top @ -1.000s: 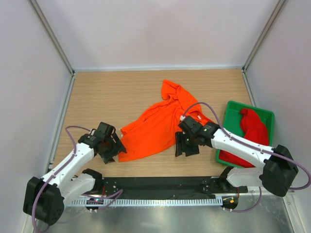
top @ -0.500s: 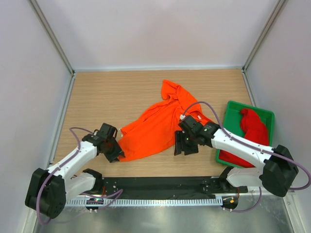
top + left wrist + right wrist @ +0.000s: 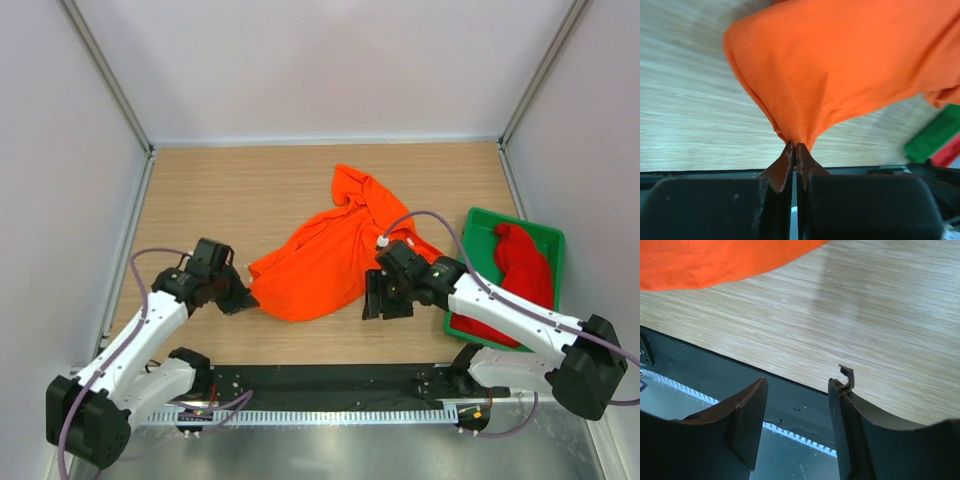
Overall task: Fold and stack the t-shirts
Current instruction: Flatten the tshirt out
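Observation:
A bright orange t-shirt (image 3: 330,250) lies crumpled across the middle of the wooden table. My left gripper (image 3: 243,300) is shut on its near left corner; in the left wrist view the orange cloth (image 3: 840,70) rises in a peak out of the shut left gripper (image 3: 795,146). A deep red t-shirt (image 3: 520,270) is bunched in the green tray (image 3: 483,222) at the right. My right gripper (image 3: 384,308) hangs open just off the orange shirt's near right edge. In the right wrist view the right gripper (image 3: 802,387) holds nothing, and the orange hem (image 3: 705,262) shows at top left.
The green tray stands against the right wall. Grey walls close in the table on three sides. The black base rail (image 3: 330,380) runs along the near edge, just in front of both grippers. Bare wood (image 3: 220,190) stretches behind and left of the orange shirt.
My left gripper has closed on the orange shirt's near left corner and pulled it up and inward, rounding that edge. The right gripper has barely moved, still open.

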`<act>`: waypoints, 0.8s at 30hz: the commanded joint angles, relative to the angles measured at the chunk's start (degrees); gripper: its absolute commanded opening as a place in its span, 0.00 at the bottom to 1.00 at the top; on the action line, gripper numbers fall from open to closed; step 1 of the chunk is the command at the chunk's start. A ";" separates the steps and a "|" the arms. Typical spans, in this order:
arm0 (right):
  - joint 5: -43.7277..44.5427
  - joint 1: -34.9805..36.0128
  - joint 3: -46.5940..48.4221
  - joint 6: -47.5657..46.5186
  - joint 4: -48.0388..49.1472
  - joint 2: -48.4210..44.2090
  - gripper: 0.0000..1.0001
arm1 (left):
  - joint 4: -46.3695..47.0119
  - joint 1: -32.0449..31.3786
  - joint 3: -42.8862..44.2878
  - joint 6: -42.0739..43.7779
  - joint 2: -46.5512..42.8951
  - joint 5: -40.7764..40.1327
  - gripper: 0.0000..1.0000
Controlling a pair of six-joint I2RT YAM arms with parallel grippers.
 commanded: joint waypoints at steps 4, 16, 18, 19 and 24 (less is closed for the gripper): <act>2.27 0.21 0.01 0.64 0.55 -4.41 0.58 | 2.77 0.44 8.55 -1.30 4.28 0.80 0.00; 3.59 0.12 -0.34 1.61 -2.36 -7.39 0.57 | -3.10 6.86 34.77 16.37 29.54 -1.03 0.70; 3.59 0.21 -1.47 2.05 -2.44 -8.19 0.57 | -3.37 6.77 33.03 16.55 27.95 -0.52 0.72; 3.59 0.21 -1.74 2.22 -2.44 -8.63 0.57 | -2.85 6.86 31.79 16.46 25.68 0.27 0.71; 3.41 0.21 -3.15 2.23 -1.74 -9.16 0.57 | 2.06 6.77 22.48 15.49 21.70 6.07 0.62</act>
